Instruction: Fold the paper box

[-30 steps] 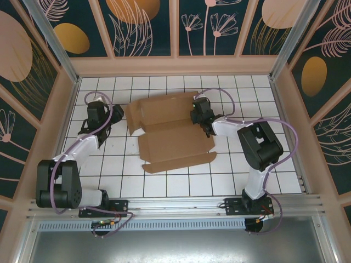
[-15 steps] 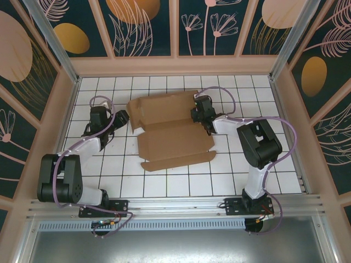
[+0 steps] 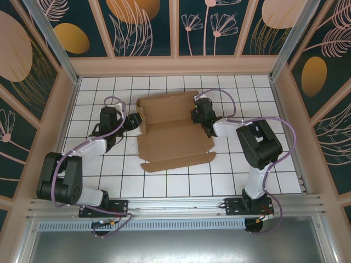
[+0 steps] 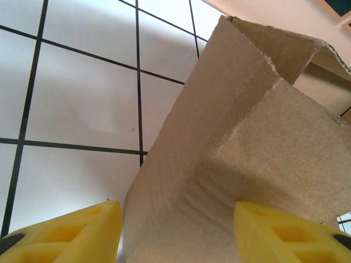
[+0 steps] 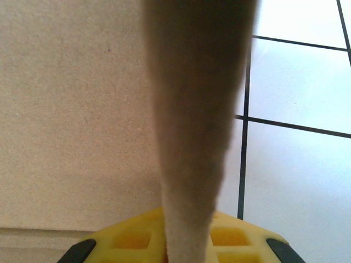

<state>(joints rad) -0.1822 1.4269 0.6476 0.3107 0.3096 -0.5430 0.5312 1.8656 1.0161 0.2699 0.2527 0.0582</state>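
Note:
The paper box (image 3: 174, 137) is a brown cardboard sheet lying mid-table, its left flap standing up and its near flap flat. My left gripper (image 3: 132, 121) is against that raised left flap. In the left wrist view the paper box (image 4: 247, 142) rises between my yellow fingers (image 4: 71, 233); the left gripper (image 4: 178, 238) is open, its right finger touching the cardboard. My right gripper (image 3: 201, 116) sits at the box's right edge. In the right wrist view the right gripper (image 5: 189, 244) is shut on a thin upright flap of the paper box (image 5: 197, 109).
The white tiled floor (image 3: 258, 93) is fenced by wooden walls (image 3: 175, 66) at the back and both sides. An aluminium rail (image 3: 181, 207) runs along the near edge by the arm bases. Open tiles lie in front of the box.
My left gripper has moved right to the box, and the left flap has swung from lying flat to standing up. The right gripper has kept its hold in place.

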